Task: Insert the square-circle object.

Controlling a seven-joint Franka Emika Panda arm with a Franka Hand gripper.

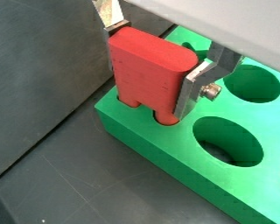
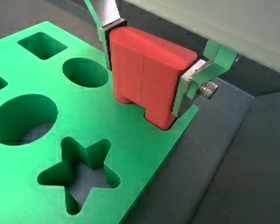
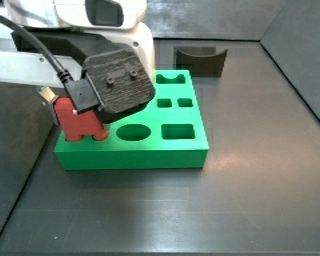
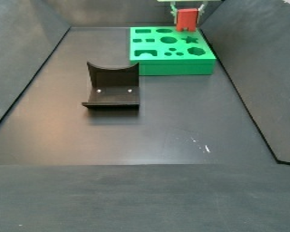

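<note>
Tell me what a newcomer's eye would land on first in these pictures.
The red two-pronged piece stands out first, held between the silver fingers of the gripper, prongs down at the edge of the bright green board. The board's cut-out shapes, a star and circles among them, come next. The small dark fixture sits alone on the dark floor, well away from the board.

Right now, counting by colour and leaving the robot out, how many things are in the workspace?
Red: 1, the red piece, held in the end effector at the board's corner.
Green: 1, the green board.
Dark: 1, the fixture.
Total: 3.
</note>
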